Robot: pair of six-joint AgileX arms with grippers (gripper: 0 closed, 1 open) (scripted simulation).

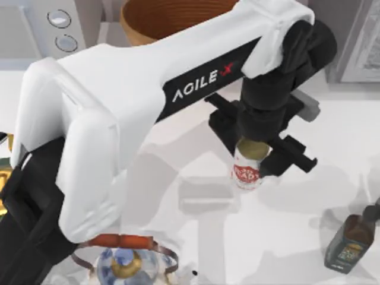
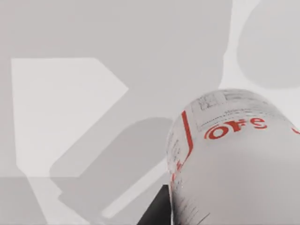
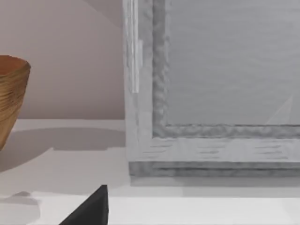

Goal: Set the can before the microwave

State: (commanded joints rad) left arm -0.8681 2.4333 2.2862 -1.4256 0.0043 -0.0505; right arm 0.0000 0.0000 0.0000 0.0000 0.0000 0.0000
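**Left gripper holds the can near mid-table**

My left arm [image 1: 119,113] reaches across the table [image 1: 196,237] from the top view's left. Its left gripper [image 1: 256,155] points down over the can [image 1: 246,168], the black fingers [image 1: 294,155] clamped on either side of the tin just under its gold lid. The can is upright, with the red label facing the camera. Whether its base touches the table I cannot tell. In the left wrist view the can [image 2: 234,159] sits close to the lens, red lettering on white.

The microwave [image 1: 50,27] stands at the back left corner, its 2 silver dials [image 1: 62,31] visible, well apart from the can. A wooden bowl [image 1: 172,18] sits just right of it, also seen in the right wrist view [image 3: 11,98] beside a grey appliance [image 3: 211,89].

A dark bottle [image 1: 350,240] stands near the right edge. A teapot [image 1: 127,261] sits at the front. Whether the right gripper is open or closed I cannot tell.
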